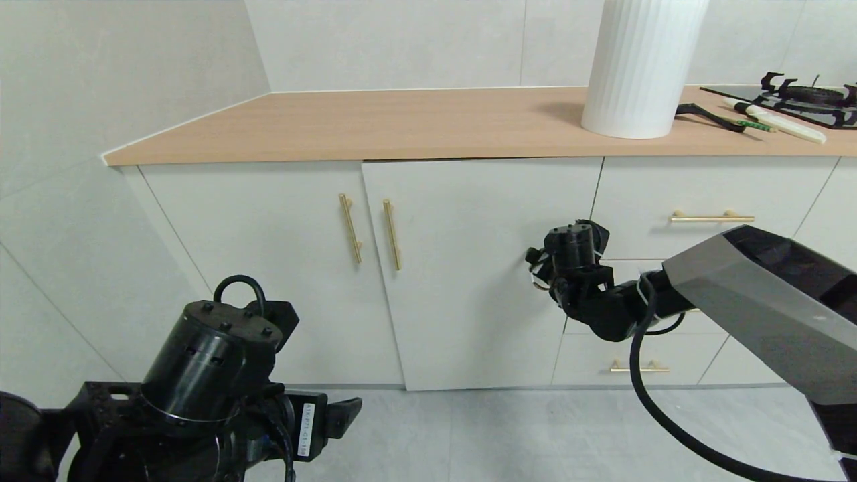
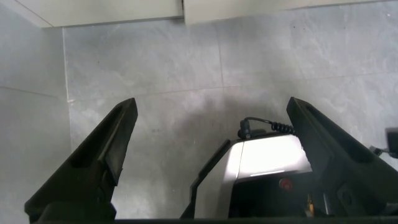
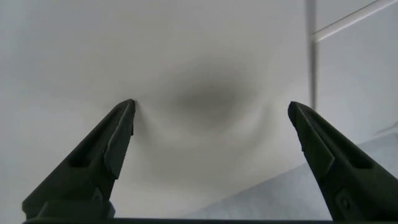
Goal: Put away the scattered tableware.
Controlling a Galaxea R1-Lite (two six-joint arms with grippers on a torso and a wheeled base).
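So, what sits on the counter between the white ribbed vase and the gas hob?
The head view shows three utensils there: a black one nearest the vase, a thin green one, and a long white one beside the hob.

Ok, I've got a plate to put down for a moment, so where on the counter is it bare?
The countertop is bare from the left wall corner to the white ribbed vase. Right of the vase it is crowded: a black utensil, a white utensil and the hob lie close together.
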